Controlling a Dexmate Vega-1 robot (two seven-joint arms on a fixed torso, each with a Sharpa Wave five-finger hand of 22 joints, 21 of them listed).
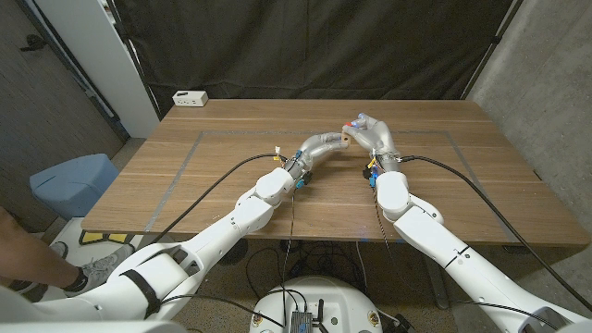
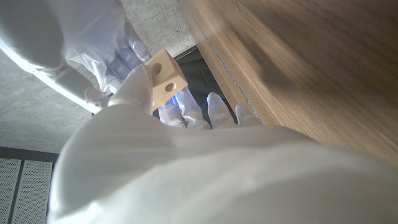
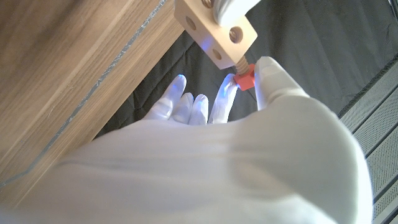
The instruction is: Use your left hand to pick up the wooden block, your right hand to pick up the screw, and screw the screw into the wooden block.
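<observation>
Both hands meet above the middle of the table. My left hand (image 1: 322, 146) grips the pale wooden block (image 1: 344, 141), which has round holes in its faces (image 2: 165, 78). My right hand (image 1: 376, 137) pinches the red head of the screw (image 3: 244, 79) between thumb and a fingertip. The screw's threaded shaft enters a hole in the wooden block (image 3: 214, 28). In the right wrist view a left hand finger (image 3: 230, 7) lies over the block. In the left wrist view the right hand (image 2: 93, 43) shows just beyond the block.
A white power strip (image 1: 190, 98) lies at the table's far left corner. Tape lines (image 1: 185, 159) mark a rectangle on the wooden table (image 1: 481, 185). A blue bin (image 1: 74, 180) and a person's foot (image 1: 55, 270) are on the floor at the left.
</observation>
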